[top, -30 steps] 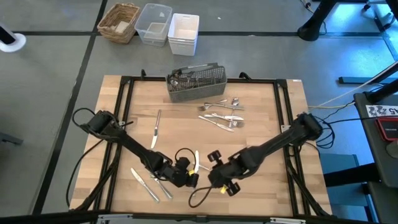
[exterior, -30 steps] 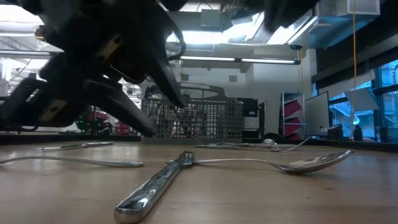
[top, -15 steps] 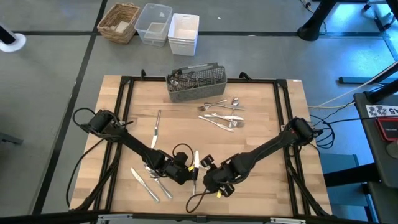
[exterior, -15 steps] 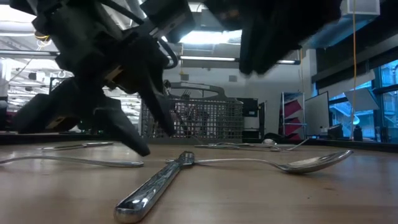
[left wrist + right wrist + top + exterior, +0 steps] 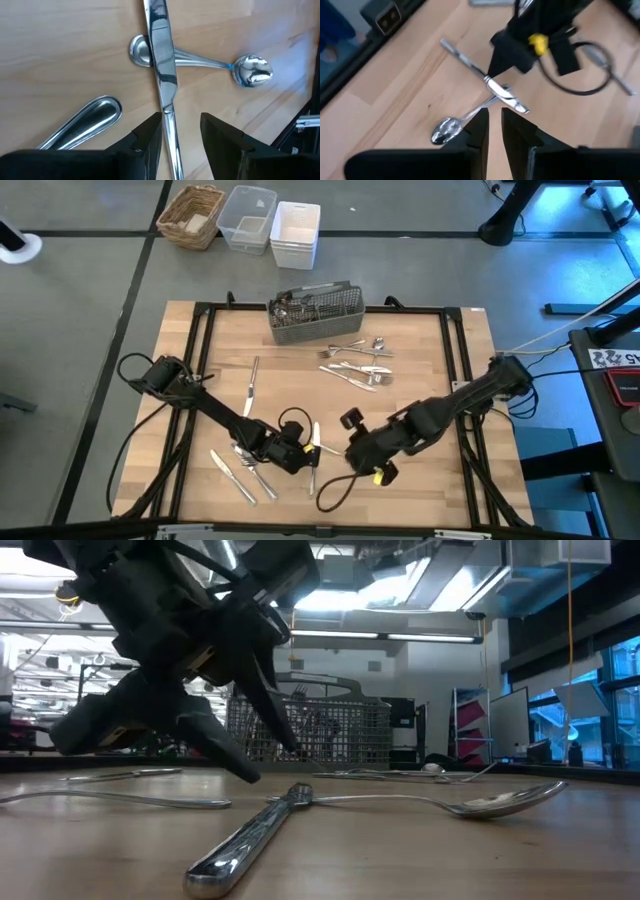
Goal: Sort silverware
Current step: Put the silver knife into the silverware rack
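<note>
From above, the left gripper (image 5: 305,457) sits low near the table's front edge, its tips at a table knife (image 5: 315,446); the arm's body hides whether they touch it. The right gripper (image 5: 357,452) hovers just beside, over the knife and a spoon. Loose silverware lies in three spots: a cluster (image 5: 355,364) in front of the grey mesh caddy (image 5: 312,311), a lone knife (image 5: 251,387) to the left, and several pieces (image 5: 240,471) beside the left arm. A wicker basket (image 5: 192,216) and plastic bins (image 5: 270,227) stand on the floor beyond the table (image 5: 440,350).

At table height, the left arm fills the upper left and partly blocks the caddy; the knife handle (image 5: 250,843) and a spoon (image 5: 470,805) lie in front.

The left wrist view shows the fingers (image 5: 150,142) parted, the knife's handle running between them and its blade lying across the spoon's handle; another handle (image 5: 85,122) lies nearby, cut off.

In the right wrist view, its fingers (image 5: 479,127) stand narrowly apart, empty, above the crossed knife and spoon.
</note>
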Robot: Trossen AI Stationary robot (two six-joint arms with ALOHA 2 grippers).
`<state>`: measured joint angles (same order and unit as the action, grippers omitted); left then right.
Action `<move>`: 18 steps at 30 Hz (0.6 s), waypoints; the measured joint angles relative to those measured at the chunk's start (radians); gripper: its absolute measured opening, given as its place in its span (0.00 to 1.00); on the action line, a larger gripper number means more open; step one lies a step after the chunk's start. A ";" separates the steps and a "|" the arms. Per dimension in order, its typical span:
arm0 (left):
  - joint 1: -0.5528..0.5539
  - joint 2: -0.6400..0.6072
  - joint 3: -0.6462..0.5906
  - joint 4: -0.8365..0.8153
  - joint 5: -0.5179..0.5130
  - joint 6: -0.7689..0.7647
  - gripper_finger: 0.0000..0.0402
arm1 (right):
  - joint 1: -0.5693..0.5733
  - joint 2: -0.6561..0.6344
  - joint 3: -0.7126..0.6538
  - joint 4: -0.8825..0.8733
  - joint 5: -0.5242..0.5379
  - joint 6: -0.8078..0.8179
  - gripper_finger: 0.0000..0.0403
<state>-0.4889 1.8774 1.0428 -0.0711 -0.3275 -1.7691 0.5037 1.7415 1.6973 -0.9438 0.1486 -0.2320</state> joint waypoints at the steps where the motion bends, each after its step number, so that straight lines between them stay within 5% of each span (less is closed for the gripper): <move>1: 0.000 0.000 0.000 0.002 0.000 0.000 0.32 | 0.000 -0.016 0.009 -0.007 0.000 0.000 0.13; 18: -0.002 0.012 0.054 0.072 0.010 -0.015 0.32 | 0.000 -0.231 0.040 -0.059 0.035 -0.001 0.13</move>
<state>-0.4908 1.8893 1.0969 0.0011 -0.3176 -1.7840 0.5037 1.5106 1.7370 -1.0032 0.1841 -0.2333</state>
